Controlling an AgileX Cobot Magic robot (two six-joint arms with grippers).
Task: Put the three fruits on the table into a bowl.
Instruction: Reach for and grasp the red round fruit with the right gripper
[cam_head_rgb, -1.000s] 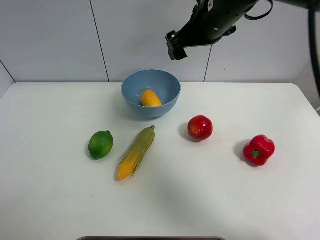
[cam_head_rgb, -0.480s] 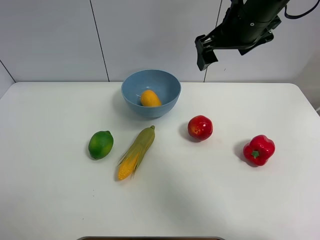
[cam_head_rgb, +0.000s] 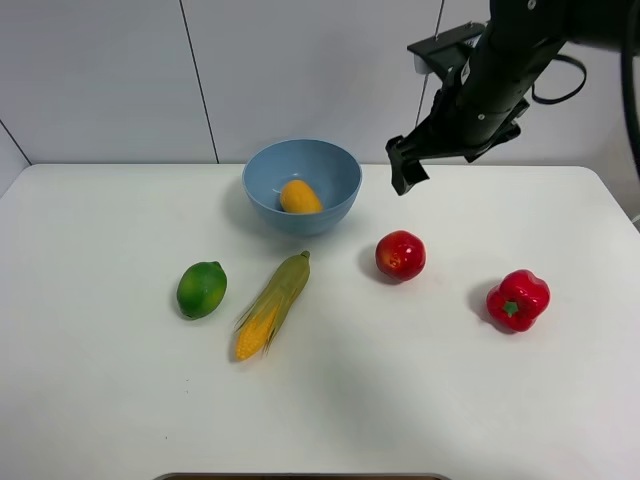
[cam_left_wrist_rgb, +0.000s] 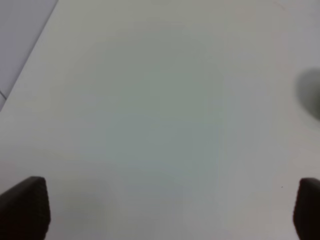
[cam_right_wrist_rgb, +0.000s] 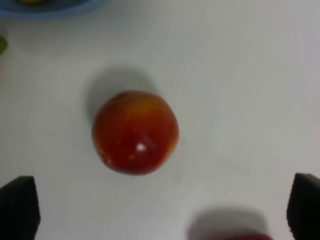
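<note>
High above the apple (cam_head_rgb: 400, 255), right pincer (cam_head_rgb: 407, 172) spread, empty; open table (cam_head_rgb: 100, 400) all round; left pincer (cam_left_wrist_rgb: 160, 210) spread too.

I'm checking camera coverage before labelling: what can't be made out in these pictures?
- Exterior high: the bowl wall hides the underside of the mango.
- Right wrist: the bell pepper is cut off by the frame edge; only a red sliver shows.
- Left wrist: the picture is blurred, and a dark patch at the frame edge cannot be identified.
</note>
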